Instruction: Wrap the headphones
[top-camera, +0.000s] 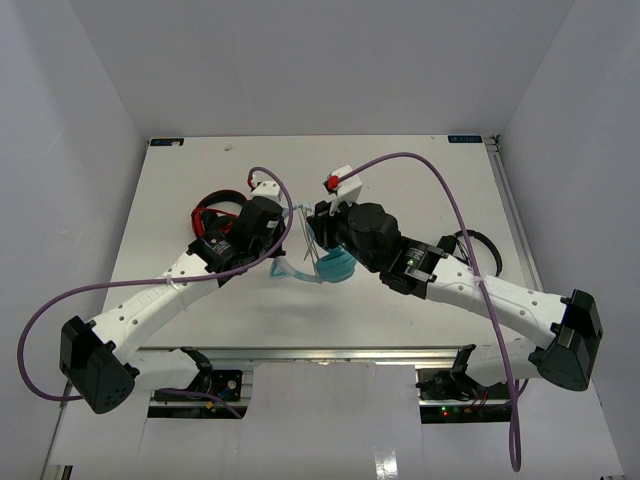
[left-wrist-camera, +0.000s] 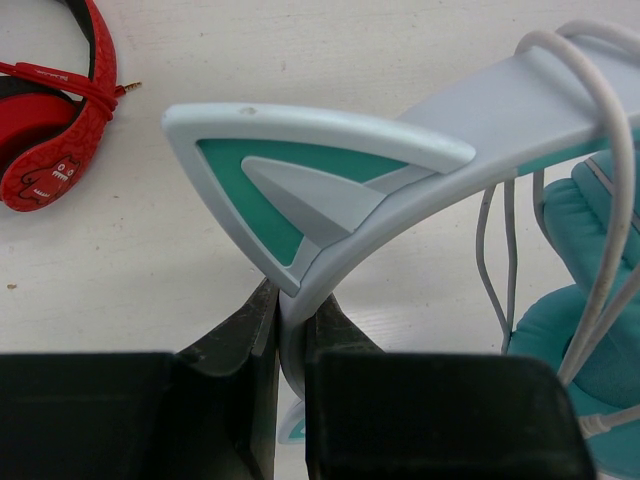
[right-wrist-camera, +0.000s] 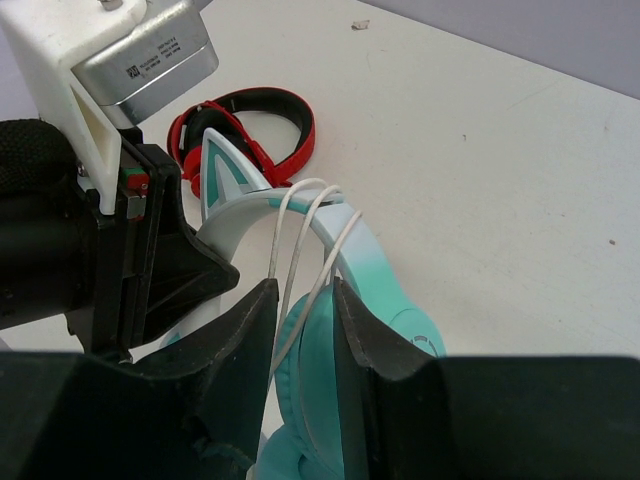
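Top external view: teal cat-ear headphones (top-camera: 330, 262) at the middle of the white bench (top-camera: 200, 170), raised between the left arm (top-camera: 175, 285) and the right arm (top-camera: 470, 285), both reaching in over them. Red-and-black headphones (top-camera: 215, 197) just behind the left arm and all-black headphones (top-camera: 487, 243) beside the right arm, neither touched. Too small from overhead to count cord turns or read either grip. Left wrist view, close up: left fingers (left-wrist-camera: 295, 300) clamped shut on the pale band just below one cat ear (left-wrist-camera: 260, 170), steadying the headphones. Thin white cord (left-wrist-camera: 610, 130) crossing over the band further along, then hanging in slack loops beside a teal cup (left-wrist-camera: 580, 230). Right wrist view: about three turns of cord side by side over the band, then down into the narrow gap of the right fingers (right-wrist-camera: 301, 290), next to the teal edge of a cup. Not pinching the cord, merely straddling it. Judged partway done, with a few loose turns on the band, more cord apparently left to wind and the free end to secure; plug hidden in every view. Turns and grips visible only from the wrists; placing of both arms, and the black pair, only from overhead.
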